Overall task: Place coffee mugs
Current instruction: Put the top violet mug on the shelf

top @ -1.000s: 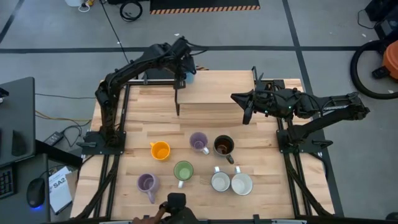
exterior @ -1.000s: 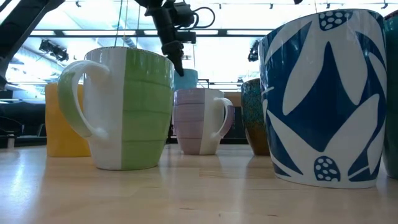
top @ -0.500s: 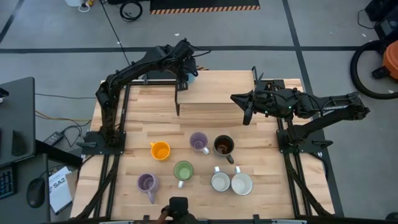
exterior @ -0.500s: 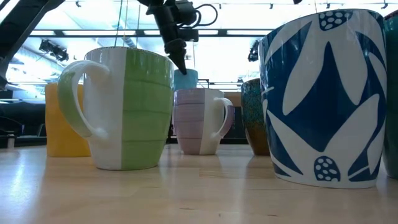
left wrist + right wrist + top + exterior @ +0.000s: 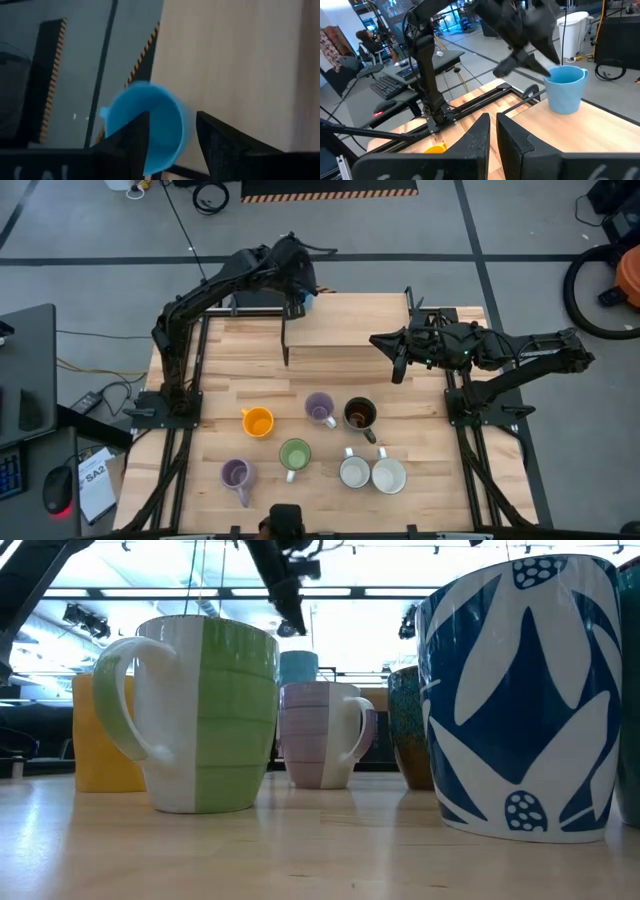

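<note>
A blue mug [image 5: 150, 125] stands upright on its base at the table's far edge [image 5: 306, 303]. My left gripper [image 5: 170, 120] hangs open just above it, clear of the rim, as the right wrist view [image 5: 540, 57] and low view [image 5: 290, 620] show. On the near half stand an orange mug [image 5: 258, 422], a lilac mug [image 5: 319, 408], a dark brown mug [image 5: 360, 414], a green mug [image 5: 294, 454], a second lilac mug [image 5: 236, 474] and two white mugs [image 5: 354, 472] [image 5: 388, 475]. My right gripper [image 5: 395, 360] waits shut above the table's right side [image 5: 492, 132].
Bare wood lies across the middle of the table [image 5: 340, 350] between the blue mug and the group of mugs. In the low view the green mug [image 5: 200, 715] and a blue-patterned white mug [image 5: 520, 700] stand closest. A person sits at a desk beyond the table [image 5: 362, 37].
My left gripper has risen from the blue mug's rim to a spot clear above it. The blue mug stays upright where it stood at the far edge.
</note>
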